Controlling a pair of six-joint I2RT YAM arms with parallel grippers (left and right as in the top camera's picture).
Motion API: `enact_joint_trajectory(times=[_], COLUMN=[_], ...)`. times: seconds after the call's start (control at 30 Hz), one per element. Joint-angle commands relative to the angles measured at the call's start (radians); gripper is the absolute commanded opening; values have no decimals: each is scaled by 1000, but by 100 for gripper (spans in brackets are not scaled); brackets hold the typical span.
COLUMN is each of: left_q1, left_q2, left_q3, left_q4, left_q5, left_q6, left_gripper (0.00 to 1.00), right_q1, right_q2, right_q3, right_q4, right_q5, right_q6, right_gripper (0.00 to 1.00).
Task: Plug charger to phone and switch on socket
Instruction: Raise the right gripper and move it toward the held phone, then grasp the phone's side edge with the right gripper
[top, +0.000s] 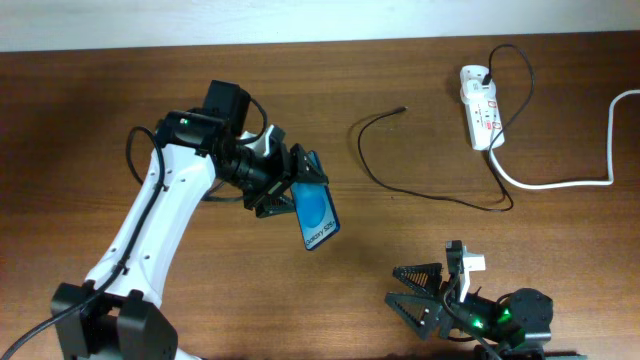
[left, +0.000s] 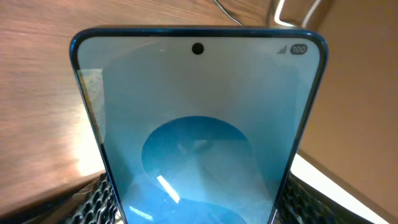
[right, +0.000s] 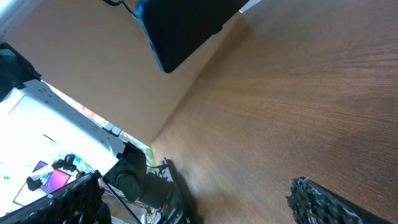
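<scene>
My left gripper is shut on the phone and holds it above the table at centre left, its blue screen with black text facing up. In the left wrist view the phone fills the frame between my fingers. The charger, a thin black cable, lies loose on the table with its plug tip near the middle back. The socket, a white power strip, lies at the back right. My right gripper is open and empty near the front edge; its fingers are spread wide over bare wood.
A thick white cord runs from the socket off the right edge. The phone's dark back shows at the top of the right wrist view. The left arm's base stands at the front left.
</scene>
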Motion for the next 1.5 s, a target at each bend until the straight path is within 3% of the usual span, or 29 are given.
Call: enact_joint_trajectory(times=[0.0,0.1,0.43,0.67,0.8,0.97,1.13,1.3,1.47], left_q1=[-16,-43,-47,-47,-47,-47,-47,-47,-47], left_q2=[4,4,4,4,4,4,4,4,4], left_q3=[26,26,26,26,26,26,26,26,26], left_q4=[-32,-54,-16,-4,10,10,10,10,11], left_q5=[-135,-271,-393,-414,-420,-420,-420,-419,-380], left_q6=[85,85,95,95,95,95,95,95,94], left_gripper=[36,38,38,38,38,38,39,39,39], right_q1=[-5,-5,-6,-7,-7,-7,-7,-7,-7], right_q2=[-9,-9,10,234,415,635,766,750,678], right_q3=[-9,-9,-9,15,143,417,716,900,938], right_q4=[-4,-1,50,79,55,-174,-511,-793,-1002], right_q5=[9,27,299,539,597,642,642,641,629], right_q6=[-18,-18,-76,-179,-296,-454,-607,-627,-627], right_gripper=[98,98,98,98,98,99,98,98,98])
